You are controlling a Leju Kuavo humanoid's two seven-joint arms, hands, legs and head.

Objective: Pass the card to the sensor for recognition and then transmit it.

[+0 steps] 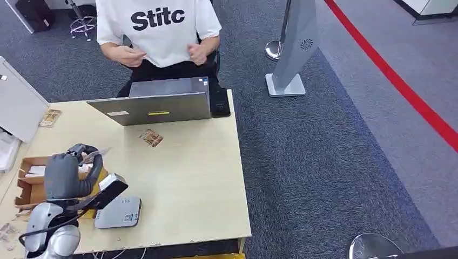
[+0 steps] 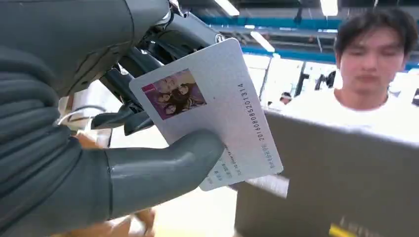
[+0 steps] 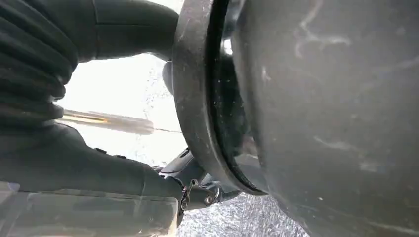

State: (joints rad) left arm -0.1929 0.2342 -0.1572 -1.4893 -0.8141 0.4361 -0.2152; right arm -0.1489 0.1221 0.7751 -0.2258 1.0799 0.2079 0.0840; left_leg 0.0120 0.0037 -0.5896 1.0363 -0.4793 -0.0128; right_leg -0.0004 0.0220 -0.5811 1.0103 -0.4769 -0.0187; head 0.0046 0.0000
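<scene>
My left hand (image 1: 69,174) is raised over the left part of the table and pinches a white card (image 2: 212,113) between the thumb (image 2: 163,168) and the darker fingers. The card carries a small photo and a printed number; in the head view only its edge (image 1: 101,153) sticks out of the hand. The sensor (image 1: 118,211), a grey flat box, stands just right of and nearer than the hand. My right hand (image 3: 59,148) hangs beside a dark body part, with nothing between its thumb and fingers.
An open cardboard box (image 1: 26,186) lies under the left hand. A grey laptop (image 1: 156,102) stands at the table's far edge, and a person in a white shirt (image 1: 159,27) sits behind it. A loose card (image 1: 152,138) lies on the table before the laptop.
</scene>
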